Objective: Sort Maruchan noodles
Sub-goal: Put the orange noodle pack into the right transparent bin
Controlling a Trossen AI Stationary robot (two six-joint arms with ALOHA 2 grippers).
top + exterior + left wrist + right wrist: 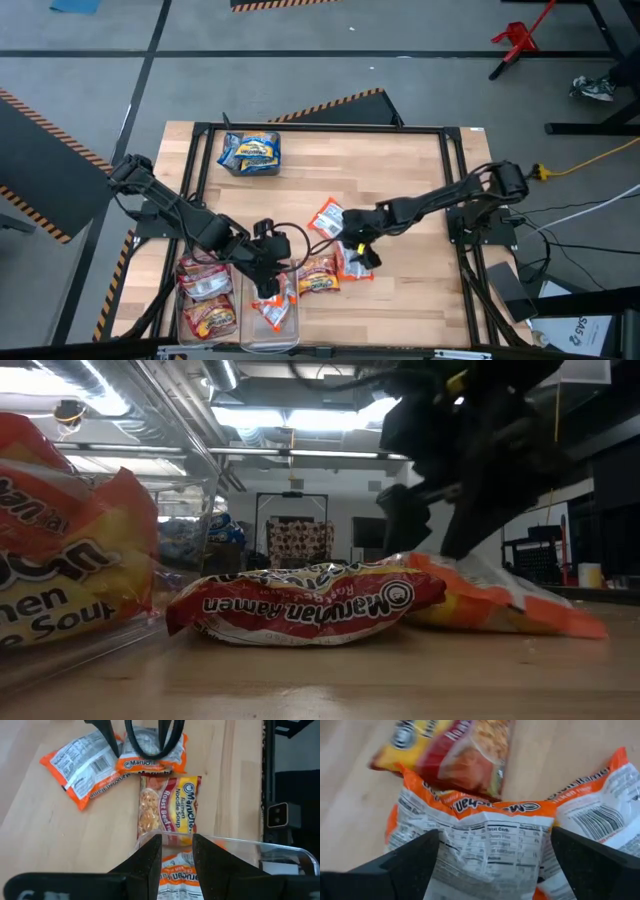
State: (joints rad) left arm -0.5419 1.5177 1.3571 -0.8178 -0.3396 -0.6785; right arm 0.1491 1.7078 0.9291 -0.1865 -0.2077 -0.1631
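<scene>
Three Maruchan packets lie loose at the table's middle: a red one [318,275], an orange-and-white one [355,263] partly on it, and another orange-and-white one [328,218] farther back. My right gripper [495,832] hangs open over the near orange packet [480,835], pointing slantwise down, a finger on each side of it. My left gripper [177,852] hovers open and empty above a clear bin [272,335] that holds an orange packet [177,877]. A second bin [180,300] to the left holds red packets. My right gripper's spread fingers [410,862] stand on either side of the orange packet's printed back [485,845], coming slantwise from above. I cannot tell whether they touch it. The packet lies flat, its far edge on the red packet [465,755].
Blue packets [250,152] sit in a heap at the far left of the table. The two arms come close together over the table's near middle. Bare wood lies to the right of the loose packets. The dark frame rails [455,200] run along the table's edges.
</scene>
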